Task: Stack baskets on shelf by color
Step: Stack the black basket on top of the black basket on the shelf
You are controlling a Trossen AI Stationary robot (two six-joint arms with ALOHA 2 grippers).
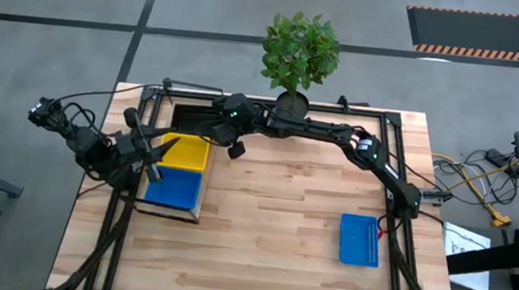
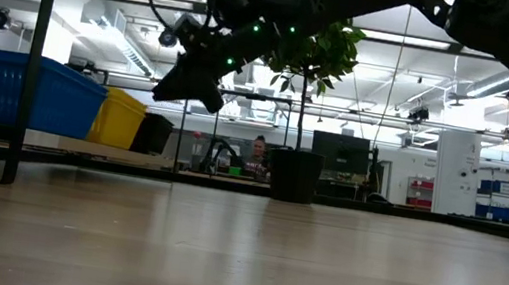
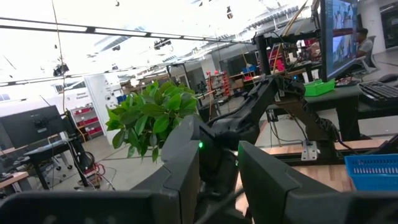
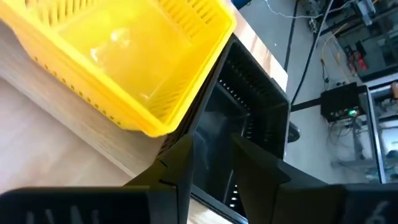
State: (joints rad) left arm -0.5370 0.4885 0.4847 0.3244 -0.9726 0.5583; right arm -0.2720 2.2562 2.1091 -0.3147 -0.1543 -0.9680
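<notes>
High view puts your right gripper (image 1: 233,134) raised over the shelf (image 1: 192,214), its fingers parted with nothing between them; the yellow basket (image 1: 184,152) lies just below and beside it, the black basket (image 1: 190,118) at the shelf's far end and the blue basket stack (image 1: 173,188) on the near side of the yellow. One lone blue basket (image 1: 360,240) sits well in front of that arm, long axis along the table's depth, a mesh tray lying flat. Your left gripper (image 1: 154,158) hovers slack and empty over the shelf; the right arm's base is nearer the lone basket
</notes>
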